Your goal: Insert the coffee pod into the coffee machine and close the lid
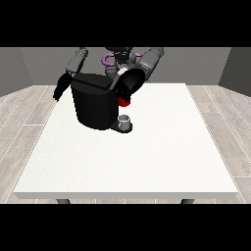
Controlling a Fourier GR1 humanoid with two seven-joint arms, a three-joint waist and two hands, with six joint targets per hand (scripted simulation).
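The black coffee machine [93, 105] stands on the white table [147, 157] at the back left. The hand at the view's right [129, 84] is over the machine's right upper corner, next to its lid [93, 83]. Just beneath this hand a red thing at the machine [125, 102] shows. A small grey thing [125, 121] stands on the machine's base below it; I cannot tell whether it is the pod. The hand at the view's left [61, 88] hangs beside the machine's left side with straight fingers and holds nothing.
The table's far edge runs just behind the machine, and the robot's body [120, 56] stands behind that. Wooden floor surrounds the table.
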